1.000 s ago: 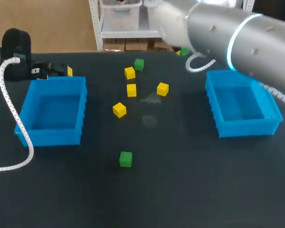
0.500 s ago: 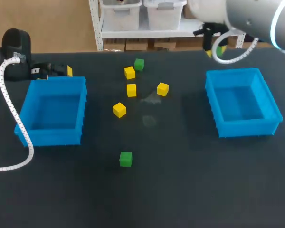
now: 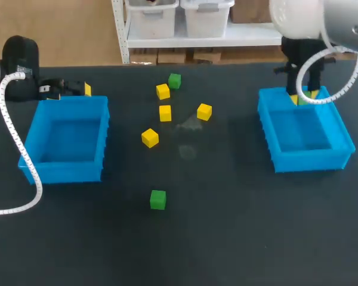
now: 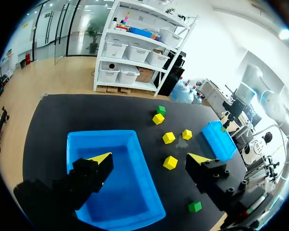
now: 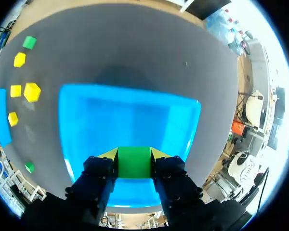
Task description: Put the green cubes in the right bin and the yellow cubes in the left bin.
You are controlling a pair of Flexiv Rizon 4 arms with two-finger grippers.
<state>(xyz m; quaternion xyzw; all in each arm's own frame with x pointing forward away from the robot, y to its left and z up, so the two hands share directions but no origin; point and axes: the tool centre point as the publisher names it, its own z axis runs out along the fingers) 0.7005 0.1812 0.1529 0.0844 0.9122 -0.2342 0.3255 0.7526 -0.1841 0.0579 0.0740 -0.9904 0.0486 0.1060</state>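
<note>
Dark surface [image 3: 227,238]. Blue left bin [image 3: 62,170] at mid-left of frame, blue right bin [image 3: 310,159] at mid-right. Upper centre, between them: four yellow cubes [image 3: 165,112] in a loose cluster, with far green cube [image 3: 175,80] just beside the topmost one. Lone green cube [image 3: 158,199] at lower centre, well apart from the rest.

Right arm enters from the upper right. Right hand [image 3: 302,97] points down over the right bin's far rim. A third green cube [image 3: 299,99] seems to sit between its yellow tips, but it is too small to be sure.

Left hand [image 3: 71,89] at upper left, just behind the left bin. White coiled cable [image 3: 12,137] runs down the left edge.
</note>
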